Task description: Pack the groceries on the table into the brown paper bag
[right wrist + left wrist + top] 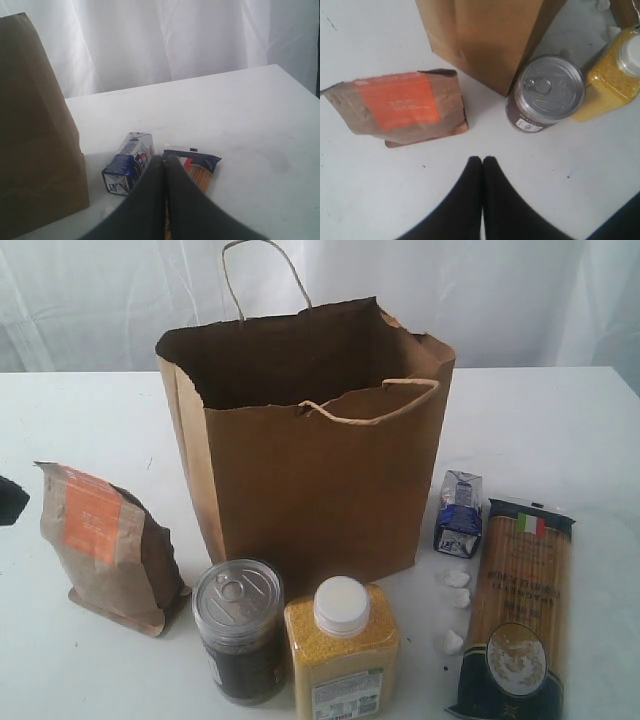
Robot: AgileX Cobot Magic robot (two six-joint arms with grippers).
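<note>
Exterior view, left to right: our left claw [482, 160] is pinched closed and empty, near the upright brown pouch [105, 545]. On the worktop [560, 430] the can [238, 625] and yellow-grain jar [340, 650] stand lids up before the upright, open-topped paper bag [310, 490]. Next we see the small carton [459, 512], then the spaghetti pack [520, 610] lying flat, long axis front to back. Our right claw [165, 157] is closed too, gripping nothing.

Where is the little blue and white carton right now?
The carton sits on the table, right of the brown paper bag in the exterior view, beside the long spaghetti pack.
</note>
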